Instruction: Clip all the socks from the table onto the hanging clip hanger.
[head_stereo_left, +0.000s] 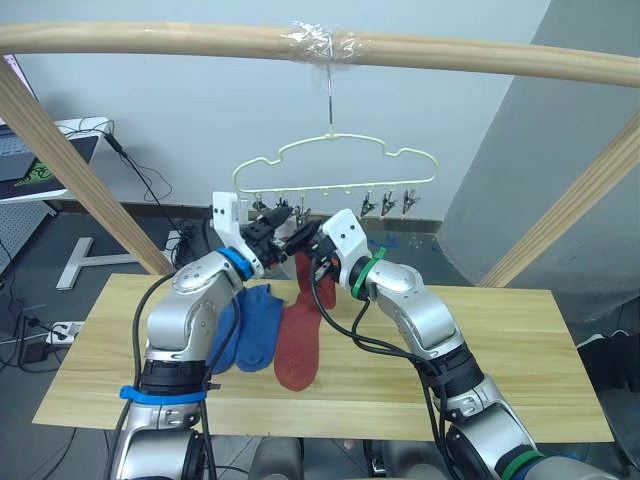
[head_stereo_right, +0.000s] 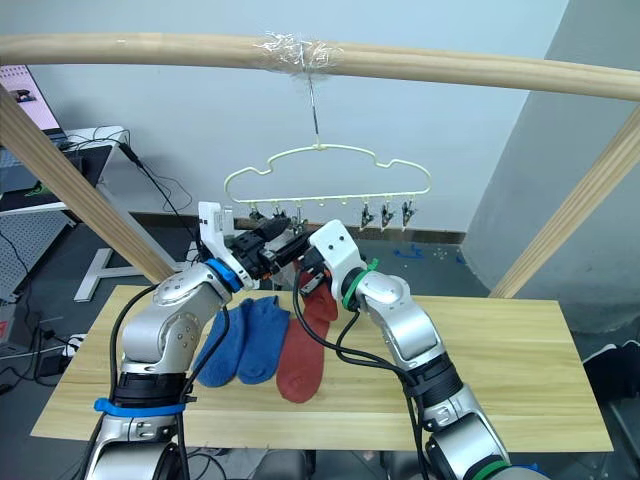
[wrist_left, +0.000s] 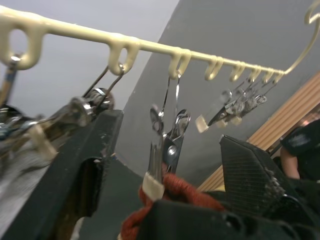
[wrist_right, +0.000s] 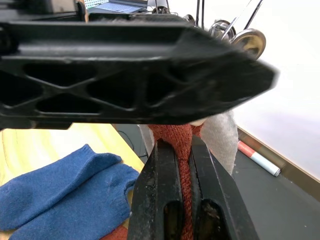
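The pale-yellow clip hanger (head_stereo_left: 330, 136) hangs by its hook from the top wooden pole, with grey metal clips (head_stereo_left: 387, 205) along its bar. My right gripper (wrist_right: 182, 142) is shut on the top edge of a rust-red sock (head_stereo_left: 327, 285), just under the clip row. One clip (wrist_left: 167, 145) hangs between the spread fingers of my open left gripper (wrist_left: 170, 130), and the red sock's edge (wrist_left: 175, 190) touches that clip's tip. Light grey sock fabric (wrist_right: 220, 135) hangs beside it. A second rust-red sock (head_stereo_left: 297, 350) and two blue socks (head_stereo_left: 255, 325) lie on the table (head_stereo_left: 520, 340).
Slanted wooden frame poles (head_stereo_left: 70, 165) stand at both sides and a horizontal pole (head_stereo_left: 480, 55) runs overhead. A desk with a laptop (head_stereo_left: 30, 165) is beyond the table's far left. The table's right half is bare wood.
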